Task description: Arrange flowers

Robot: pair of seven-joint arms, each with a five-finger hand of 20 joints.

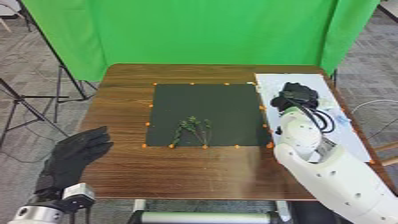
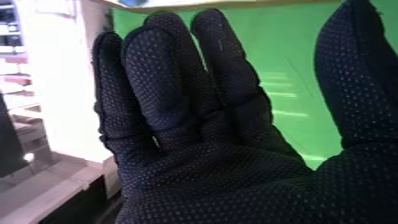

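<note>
Green backdrop [image 1: 204, 40]: one, behind the far edge of the brown table [image 1: 195, 175]. Dark mat [image 1: 182, 100]: one, flat, mid-table, edged by several orange markers [image 1: 237, 146]. White board [image 1: 277, 79]: one, right of the mat. Green sprigs [image 1: 190, 126]: apparently three, lying close together by the mat's near edge. Robot hands: two. Right robot hand [image 1: 295, 95]: over the board, fingers straight, thumb spread wide, palm gloved. Left robot hand [image 1: 73, 156]: at the table's near left, loosely extended. Likely faults: thin, bunched stems may tangle, dragging neighbours; thick gloved fingers could crush leafy tips.
</note>
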